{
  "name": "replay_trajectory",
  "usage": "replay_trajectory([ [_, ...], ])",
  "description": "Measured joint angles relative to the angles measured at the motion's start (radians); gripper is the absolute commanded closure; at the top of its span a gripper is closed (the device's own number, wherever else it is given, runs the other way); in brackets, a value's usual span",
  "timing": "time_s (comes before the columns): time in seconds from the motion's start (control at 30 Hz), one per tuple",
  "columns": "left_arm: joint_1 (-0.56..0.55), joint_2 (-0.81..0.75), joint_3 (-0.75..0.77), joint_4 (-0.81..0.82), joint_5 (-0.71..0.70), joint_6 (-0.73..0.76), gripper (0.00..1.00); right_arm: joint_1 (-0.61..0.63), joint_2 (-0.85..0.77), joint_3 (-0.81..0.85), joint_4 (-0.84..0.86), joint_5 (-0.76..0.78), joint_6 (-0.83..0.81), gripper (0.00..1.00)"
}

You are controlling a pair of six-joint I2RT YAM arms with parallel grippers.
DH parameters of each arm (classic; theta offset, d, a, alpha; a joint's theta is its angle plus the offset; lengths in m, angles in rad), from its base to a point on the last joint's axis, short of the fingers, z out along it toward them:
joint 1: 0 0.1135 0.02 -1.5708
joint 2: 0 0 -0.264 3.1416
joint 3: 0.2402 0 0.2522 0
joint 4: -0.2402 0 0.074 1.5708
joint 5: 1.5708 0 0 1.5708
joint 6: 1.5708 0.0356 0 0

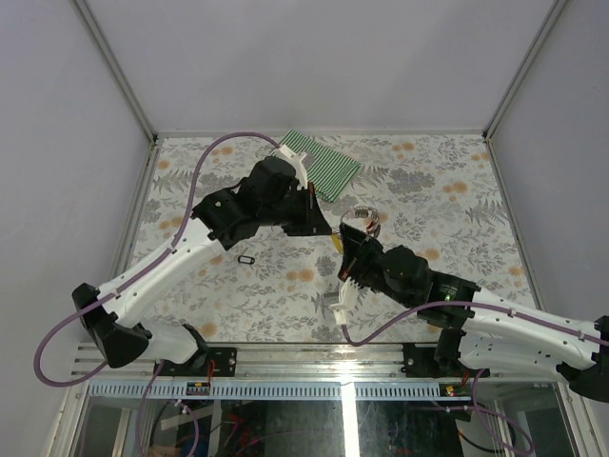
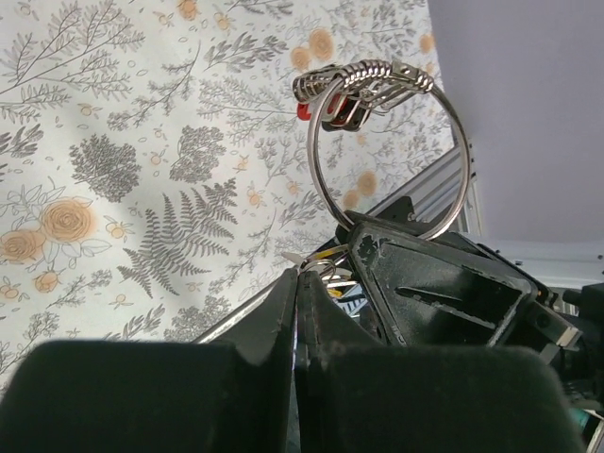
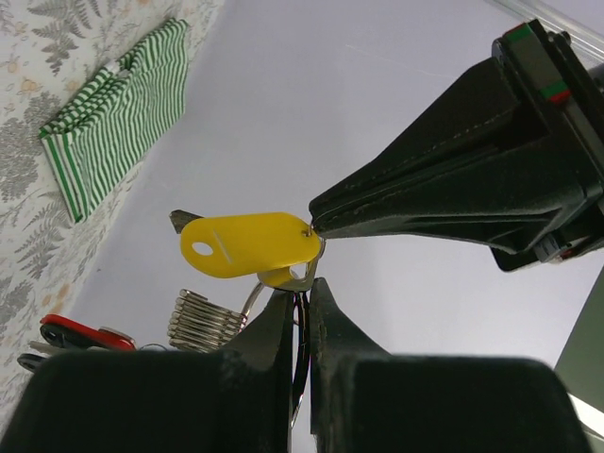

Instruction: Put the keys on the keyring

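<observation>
My left gripper [image 1: 328, 228] is shut on the yellow-tagged key; its fingertips [image 2: 300, 278] pinch the key's head. The yellow tag [image 3: 250, 245] hangs off the key at the left fingertips [image 3: 326, 215], right beside my right gripper [image 3: 302, 293]. My right gripper [image 1: 346, 242] is shut on the large wire loop of the keyring [image 2: 387, 151], held above the table. The keyring's coil of small rings [image 3: 203, 321] and red tag [image 3: 80, 332] hang on the far side; the red tag also shows in the left wrist view [image 2: 304, 110]. The black-tagged key [image 1: 245, 259] lies on the table to the left.
A green-and-white striped cloth [image 1: 324, 164] lies folded at the back of the floral table [image 1: 447, 200], just behind the left arm; it also shows in the right wrist view [image 3: 113, 123]. Grey walls close in the back and sides.
</observation>
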Motion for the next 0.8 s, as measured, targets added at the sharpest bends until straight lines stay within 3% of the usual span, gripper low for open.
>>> replay_trajectory([
  [0.8,-0.016,0.108,-0.027,-0.104,-0.077,0.031,1.00,0.026,0.095,-0.067,-0.010,0.019,0.000,1.00],
])
